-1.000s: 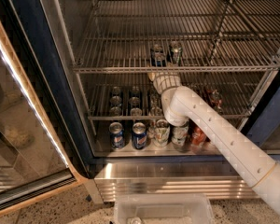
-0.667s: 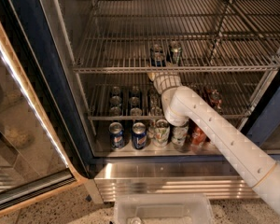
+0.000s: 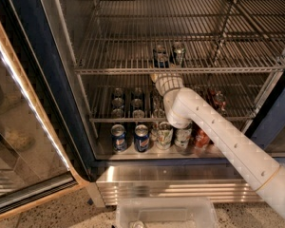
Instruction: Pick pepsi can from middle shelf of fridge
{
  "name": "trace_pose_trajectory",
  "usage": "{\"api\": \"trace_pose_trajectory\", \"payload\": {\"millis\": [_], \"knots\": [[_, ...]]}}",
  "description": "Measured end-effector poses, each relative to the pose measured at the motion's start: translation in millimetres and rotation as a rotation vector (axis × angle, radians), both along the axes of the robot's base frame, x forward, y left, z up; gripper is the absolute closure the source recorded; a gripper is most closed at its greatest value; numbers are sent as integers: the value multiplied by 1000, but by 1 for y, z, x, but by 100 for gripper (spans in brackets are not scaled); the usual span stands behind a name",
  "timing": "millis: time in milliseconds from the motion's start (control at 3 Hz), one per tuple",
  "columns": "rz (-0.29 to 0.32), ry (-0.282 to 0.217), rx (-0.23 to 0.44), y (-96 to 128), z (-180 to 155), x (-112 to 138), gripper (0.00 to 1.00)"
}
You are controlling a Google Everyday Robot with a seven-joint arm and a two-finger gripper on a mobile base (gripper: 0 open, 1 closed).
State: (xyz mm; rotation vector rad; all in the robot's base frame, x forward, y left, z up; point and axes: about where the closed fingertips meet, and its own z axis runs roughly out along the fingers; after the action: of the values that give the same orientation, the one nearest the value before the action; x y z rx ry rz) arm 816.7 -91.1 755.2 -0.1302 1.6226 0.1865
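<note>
The fridge (image 3: 43,82) stands open, its glass door (image 3: 19,141) swung out to the left. On the middle shelf (image 3: 114,56), a chrome wire rack, two cans stand farther back, seen through the rack above. The left one is the dark blue pepsi can (image 3: 160,56) with a silver top. The other can (image 3: 178,52) stands just to its right. My gripper (image 3: 160,76) is at the end of the white arm (image 3: 213,132). It sits just below the upper rack's front rail, in front of the pepsi can.
Under the middle shelf stand rows of cans behind my arm. On the steel floor stand two blue cans (image 3: 141,137), white-and-green cans (image 3: 164,136) and a red can (image 3: 202,139). A clear plastic bin (image 3: 166,213) sits on the ground in front.
</note>
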Motion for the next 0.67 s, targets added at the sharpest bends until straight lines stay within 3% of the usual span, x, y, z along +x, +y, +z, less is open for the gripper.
{"api": "trace_pose_trajectory", "payload": {"millis": [667], "knots": [[-24,-45,6,-16,14,-28,100]]}}
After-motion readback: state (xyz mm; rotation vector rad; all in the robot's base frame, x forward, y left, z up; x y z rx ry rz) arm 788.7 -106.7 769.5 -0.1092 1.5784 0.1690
